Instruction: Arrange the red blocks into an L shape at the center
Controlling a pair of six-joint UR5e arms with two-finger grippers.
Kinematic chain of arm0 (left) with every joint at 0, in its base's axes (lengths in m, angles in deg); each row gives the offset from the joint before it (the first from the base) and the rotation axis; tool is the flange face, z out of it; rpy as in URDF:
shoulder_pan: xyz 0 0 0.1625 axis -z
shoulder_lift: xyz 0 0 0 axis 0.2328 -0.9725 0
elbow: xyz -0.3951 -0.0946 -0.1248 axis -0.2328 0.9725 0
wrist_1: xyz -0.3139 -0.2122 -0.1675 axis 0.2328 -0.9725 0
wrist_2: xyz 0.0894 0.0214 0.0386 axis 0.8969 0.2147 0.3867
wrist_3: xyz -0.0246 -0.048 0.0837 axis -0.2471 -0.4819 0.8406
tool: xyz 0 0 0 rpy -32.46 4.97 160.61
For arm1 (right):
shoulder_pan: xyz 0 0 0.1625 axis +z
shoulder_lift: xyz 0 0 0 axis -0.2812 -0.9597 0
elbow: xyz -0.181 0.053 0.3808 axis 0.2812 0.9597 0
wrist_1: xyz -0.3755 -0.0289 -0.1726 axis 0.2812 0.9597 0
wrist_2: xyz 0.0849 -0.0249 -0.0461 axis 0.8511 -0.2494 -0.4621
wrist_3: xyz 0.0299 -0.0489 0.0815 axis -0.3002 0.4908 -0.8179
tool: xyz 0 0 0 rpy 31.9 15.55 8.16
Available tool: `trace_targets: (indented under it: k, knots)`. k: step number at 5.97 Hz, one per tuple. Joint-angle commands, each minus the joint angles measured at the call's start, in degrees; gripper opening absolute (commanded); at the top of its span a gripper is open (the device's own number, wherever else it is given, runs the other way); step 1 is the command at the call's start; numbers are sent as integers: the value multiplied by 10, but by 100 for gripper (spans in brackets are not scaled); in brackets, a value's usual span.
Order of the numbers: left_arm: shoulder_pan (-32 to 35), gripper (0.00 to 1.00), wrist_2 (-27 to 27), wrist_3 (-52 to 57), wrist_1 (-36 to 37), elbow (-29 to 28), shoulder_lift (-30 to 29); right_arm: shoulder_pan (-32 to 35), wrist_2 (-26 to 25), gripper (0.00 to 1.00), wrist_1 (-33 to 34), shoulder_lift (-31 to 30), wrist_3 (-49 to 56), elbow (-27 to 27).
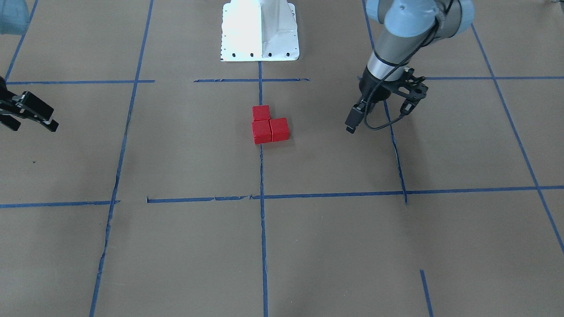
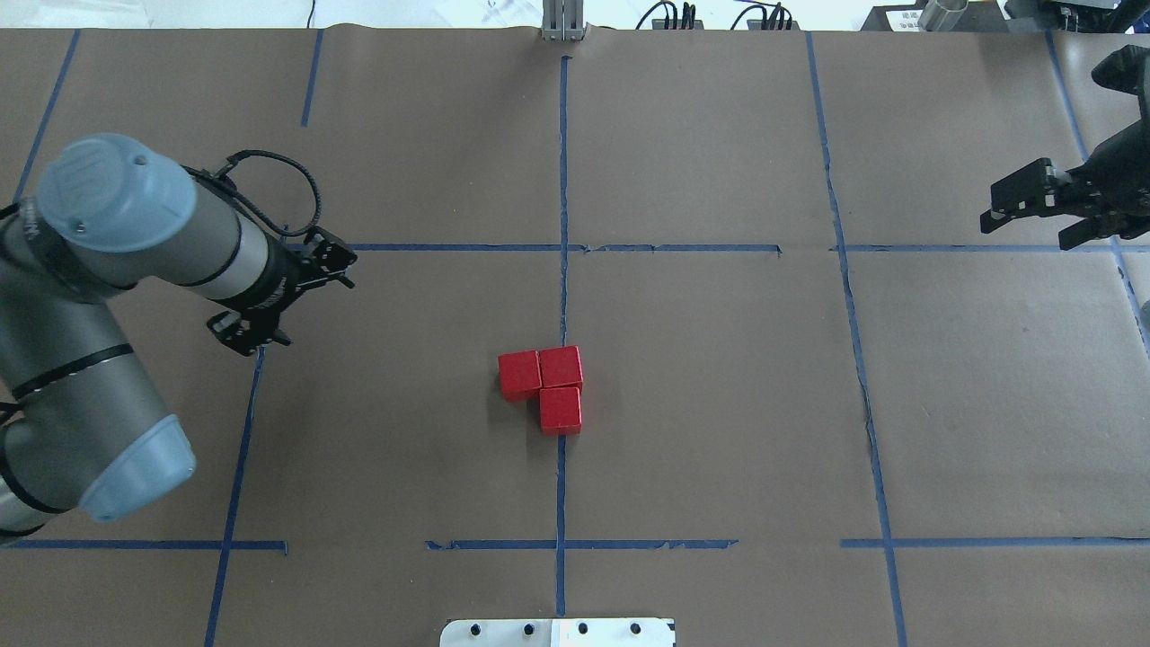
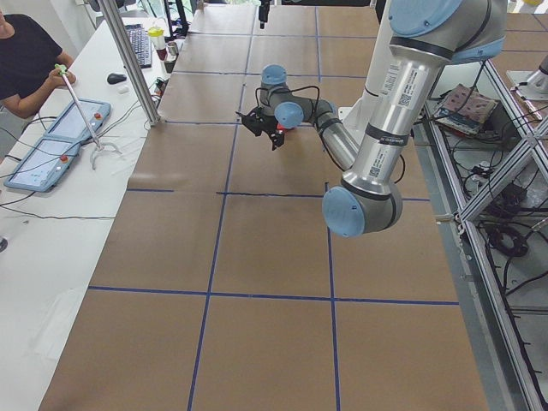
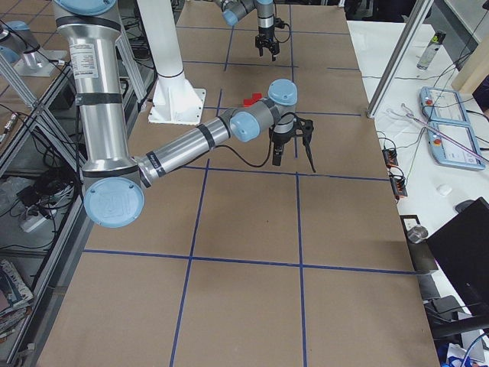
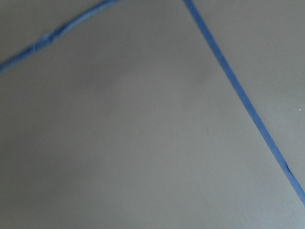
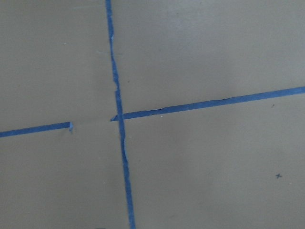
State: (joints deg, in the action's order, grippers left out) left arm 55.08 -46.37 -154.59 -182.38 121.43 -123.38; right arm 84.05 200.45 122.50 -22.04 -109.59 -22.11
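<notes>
Three small matte red cubes, the red blocks (image 2: 560,368), lie at the center of the flat brown paper ground (image 2: 719,404), on the straight blue tape line (image 2: 562,296) that divides the two middle grid cells. In the overhead view, two cubes sit side by side in a row, and the third touches the right-hand one on its robot-facing side. Together they make an L, with all three faces in contact. The left cube of the row (image 2: 518,375) looks very slightly out of line with its neighbour. The black two-finger left gripper (image 2: 295,301) hangs over bare paper well apart from the blocks, with its jaws spread and nothing between them. The black right gripper (image 2: 1029,225) hangs over open paper, well in from the table edges, also with jaws apart and empty. Both wrist views show only paper and tape. Judged from this layout, the placing steps appear finished and the step in hand is the clearing of the arms. The next move calls for little: at most a light nudge to square the left cube, approached from the outer side so that the two cubes on the tape are not disturbed.
</notes>
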Motion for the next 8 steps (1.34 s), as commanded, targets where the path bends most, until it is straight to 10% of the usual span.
trace_targets:
  k: [1, 3, 5, 8]
  knots:
    - [89, 100, -72, 290, -3, 21, 98, 76, 42, 100, 8, -19, 120, 53]
    - [230, 100, -155, 600, 7, 7, 169, 129, 45, 100, 34, -72, 273, 71]
    - [373, 100, -219, 936, 9, -139, 184, 179, 74, 100, 45, -97, 334, 91]
    - [442, 100, -219, 995, 20, -159, 186, 180, 52, 100, 37, -114, 356, 94]
